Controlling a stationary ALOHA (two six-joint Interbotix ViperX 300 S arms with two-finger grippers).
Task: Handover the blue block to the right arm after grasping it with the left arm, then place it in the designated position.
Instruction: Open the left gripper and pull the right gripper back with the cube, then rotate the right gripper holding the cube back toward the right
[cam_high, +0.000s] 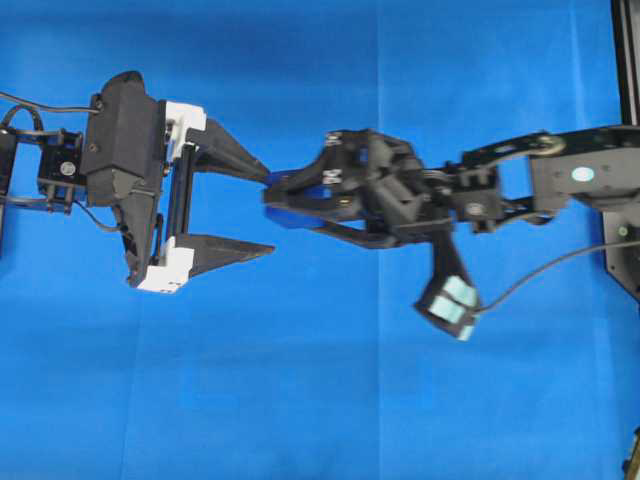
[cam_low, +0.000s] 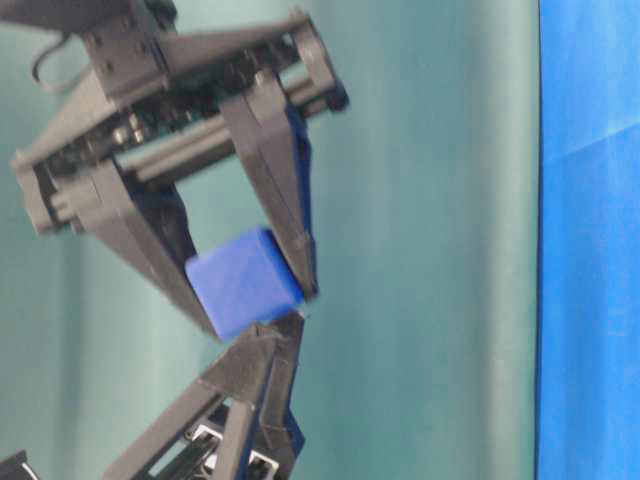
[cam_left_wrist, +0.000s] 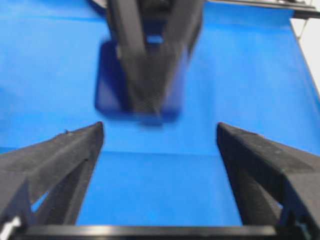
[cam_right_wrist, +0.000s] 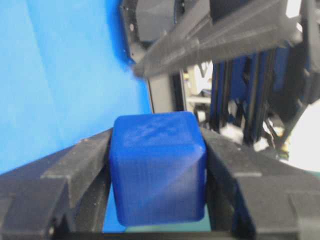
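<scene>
The right claw (cam_high: 275, 195) is clamped on the blue block (cam_right_wrist: 157, 167); the left claw (cam_high: 270, 210) stands spread wide, off it.

One blue block (cam_right_wrist: 157, 167) — two tools

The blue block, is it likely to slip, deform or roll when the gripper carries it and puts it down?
The blue block looks rigid: its faces stay flat between the right gripper fingers. It seems smooth, so a slip is possible, though both fingers press flat sides. Its flat faces suggest it will sit, not roll, on the cloth. The left gripper is open.
</scene>
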